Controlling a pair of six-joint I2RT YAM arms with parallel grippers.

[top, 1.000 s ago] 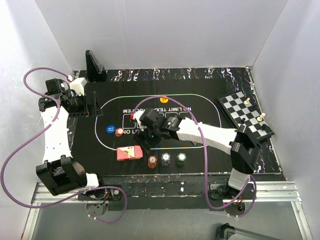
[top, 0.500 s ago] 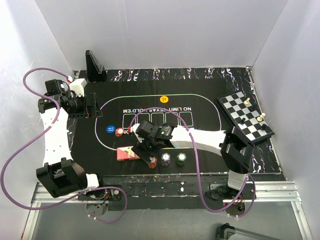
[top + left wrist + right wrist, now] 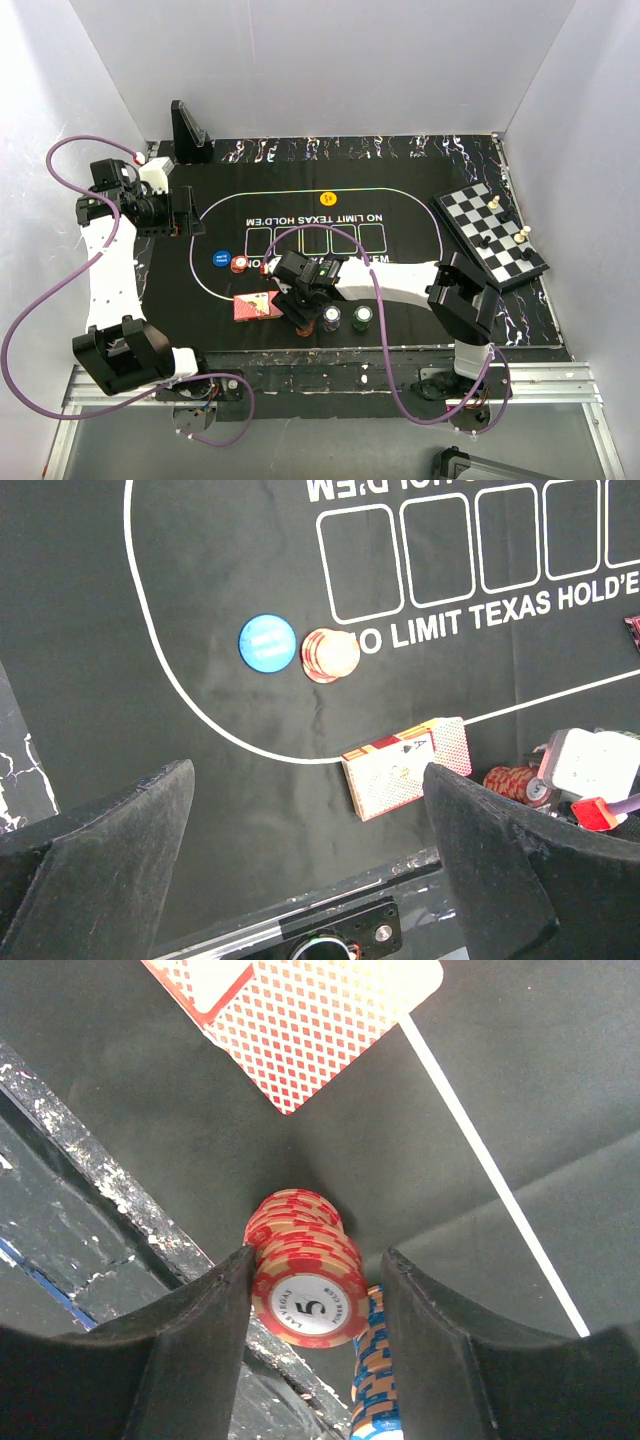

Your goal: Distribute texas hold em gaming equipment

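- Only the right wrist view shows the red chip stack [image 3: 310,1305] between the right gripper [image 3: 318,1260] fingers. One touches it and a sliver of gap remains at the other, so it is unclamped.
- The stack stands upright at the mat's [image 3: 400,310] near edge, "5" face up.
- The left gripper [image 3: 308,772] gapes empty.

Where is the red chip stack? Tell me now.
In the right wrist view the red chip stack stands between the jaws of the right claw at the near edge of the mat, close to the red-backed cards and beside a blue-edged chip stack.
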